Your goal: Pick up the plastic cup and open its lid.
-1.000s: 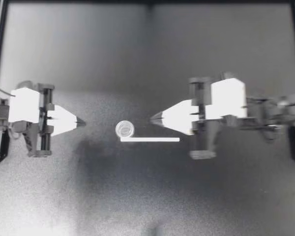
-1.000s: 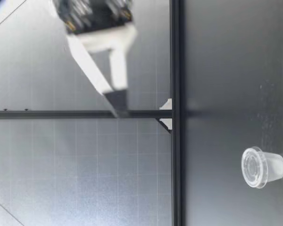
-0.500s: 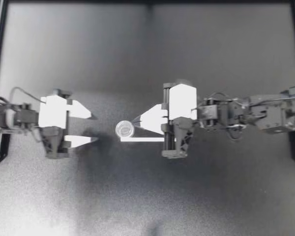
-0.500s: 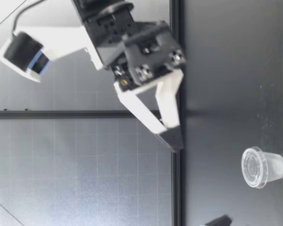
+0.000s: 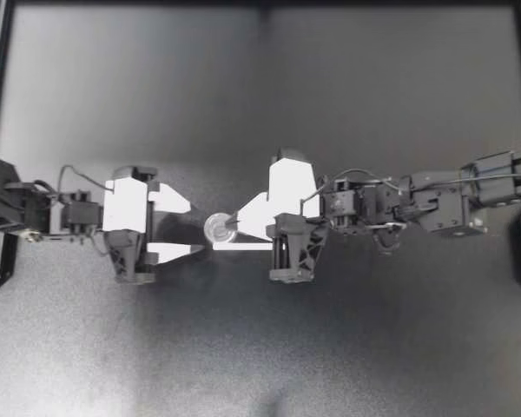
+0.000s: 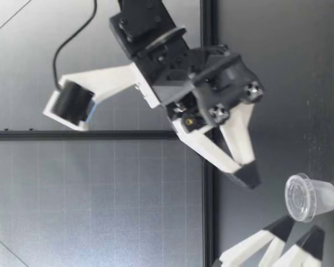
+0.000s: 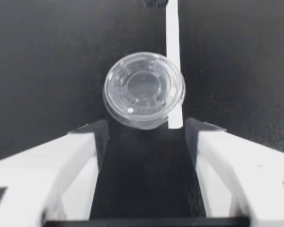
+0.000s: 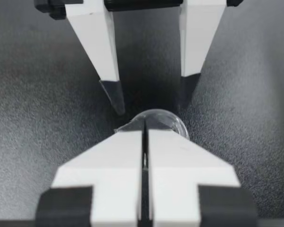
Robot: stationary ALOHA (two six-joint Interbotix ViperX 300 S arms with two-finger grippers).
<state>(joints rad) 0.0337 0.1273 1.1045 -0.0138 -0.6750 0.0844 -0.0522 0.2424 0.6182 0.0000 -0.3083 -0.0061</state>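
Right wrist view: plastic cup mostly hidden behind right gripper; only a clear arc visible. Top view: white strip partly covered by the same arm.

Cup upright on table, lid on, touching or just beside the strip; contents not discernible through the clear wall.

Right gripper: fingers pressed together, holding nothing, tips close above the cup.

Left gripper: spread wide, cup just ahead of its fingertips.
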